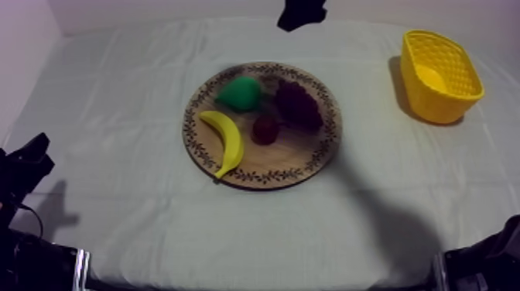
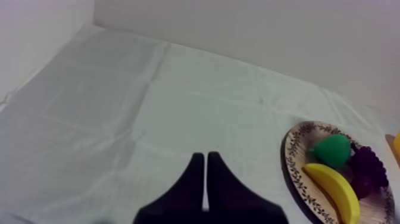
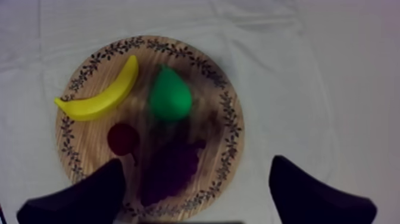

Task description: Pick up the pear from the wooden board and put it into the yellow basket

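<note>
The right gripper (image 3: 196, 165) hangs above the round wooden board (image 3: 231, 119) with its two black fingers (image 3: 89, 196) spread wide and nothing between them; one finger is over the board's near rim beside the small red fruit (image 3: 123, 138), the other over the cloth just off the board's edge. Directly between the fingers lies the bunch of grapes (image 3: 169, 170), dark purple. Just past the grapes sits the green pear (image 3: 169, 95), on the board and touching or nearly touching the grapes, with its narrow end pointing away from them. The banana (image 3: 98, 98) lies beside the pear, along the rim. From above, the yellow basket (image 1: 437, 104) stands on the table (image 1: 116, 93) well apart from the board, towards the far right corner, and no fruit can be made out in it. The left gripper (image 2: 205, 156) has its fingers pressed together into a narrow wedge, holding nothing, over bare cloth at the table's left side, well apart from the board.
</note>
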